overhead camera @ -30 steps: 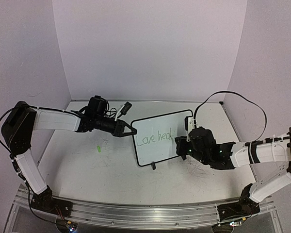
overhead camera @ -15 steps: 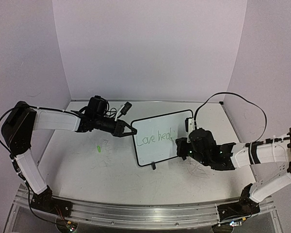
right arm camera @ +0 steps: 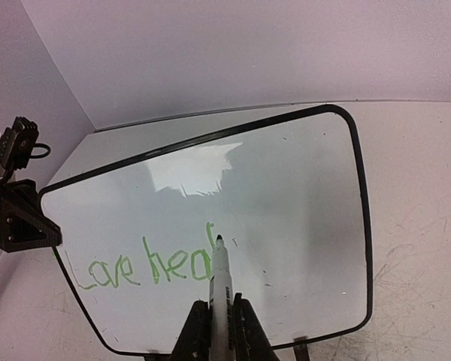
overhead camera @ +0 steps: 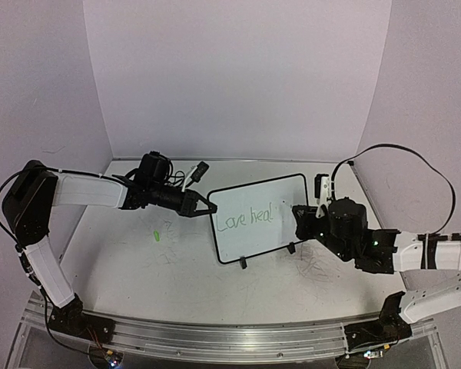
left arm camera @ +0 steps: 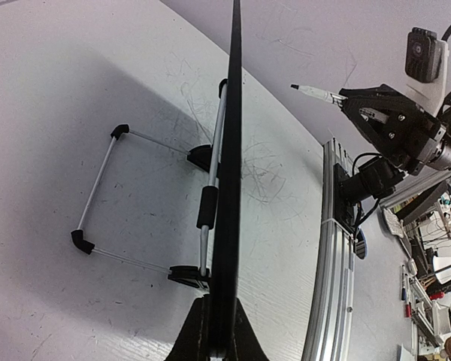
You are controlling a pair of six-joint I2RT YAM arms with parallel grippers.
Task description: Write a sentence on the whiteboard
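free: table (overhead camera: 138, 269) nr-left | blocked: whiteboard (overhead camera: 260, 201) upright mid-table, l arm (overhead camera: 84, 191) at left edge, r arm (overhead camera: 415, 252) right

The white-and-black left arm (overhead camera: 84, 190) and matching right arm (overhead camera: 434, 252) have smooth white links between bulky black joint housings, with black bases. A thin black cable (overhead camera: 392, 145) loops from the right arm, whose wrist shows what seem to be small green lights (overhead camera: 376, 243). The angular left gripper (overhead camera: 210, 207) and right gripper (overhead camera: 298, 217) are black.

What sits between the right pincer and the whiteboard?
Just the marker the right pincer grips, tip aimed at the whiteboard. Left wrist view shows a bare gap between tip and board.
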